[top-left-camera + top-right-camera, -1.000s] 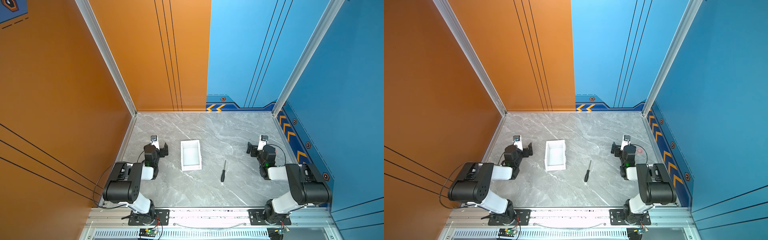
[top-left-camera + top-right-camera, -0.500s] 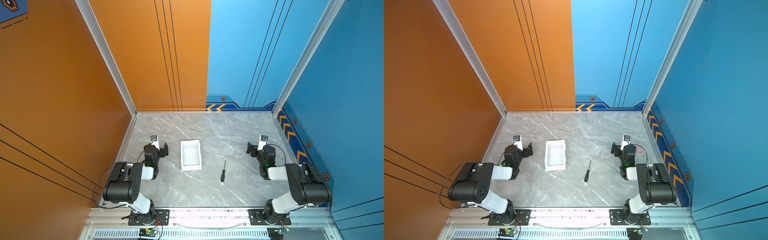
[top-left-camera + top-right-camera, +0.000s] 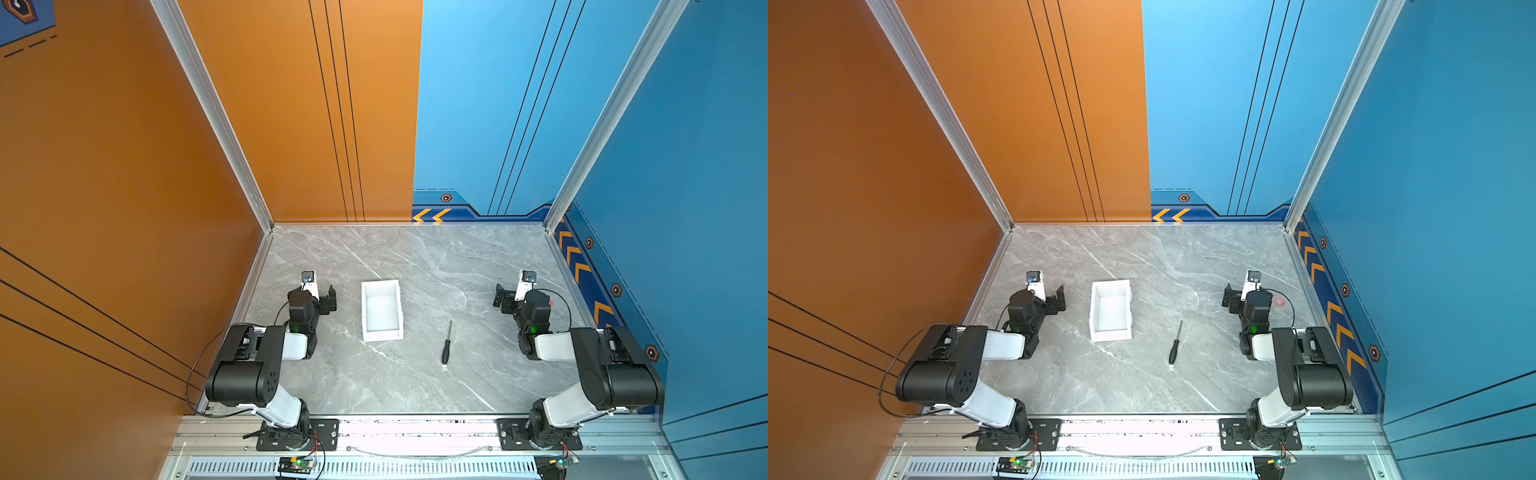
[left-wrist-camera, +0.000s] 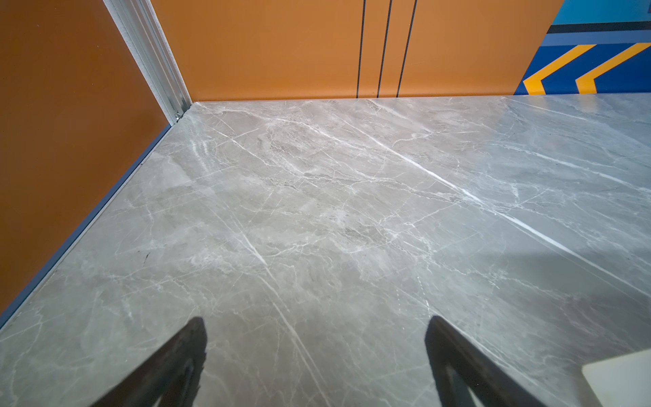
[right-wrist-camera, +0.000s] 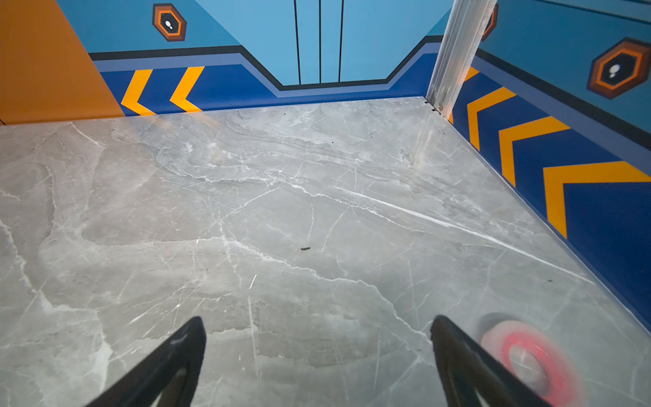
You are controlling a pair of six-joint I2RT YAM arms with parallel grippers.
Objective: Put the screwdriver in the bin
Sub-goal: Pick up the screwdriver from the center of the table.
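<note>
The screwdriver (image 3: pixel 447 343) (image 3: pixel 1175 343), slim with a black handle, lies flat on the grey marble table between the bin and the right arm, handle toward the front edge. The white open-top bin (image 3: pixel 382 336) (image 3: pixel 1111 334) stands left of it and holds nothing; only its corner (image 4: pixel 620 377) shows in the left wrist view. My left gripper (image 3: pixel 320 293) (image 4: pixel 317 322) rests low, left of the bin, open over bare table. My right gripper (image 3: pixel 509 293) (image 5: pixel 317 320) rests at the right, open, beyond the screwdriver and to its right. Neither wrist view shows the screwdriver.
A small red ring (image 5: pixel 528 363) (image 3: pixel 1278 301) lies on the table beside the right gripper. Orange and blue walls close in the table on three sides. Both arm bases sit on the metal rail (image 3: pixel 415 432) at the front edge.
</note>
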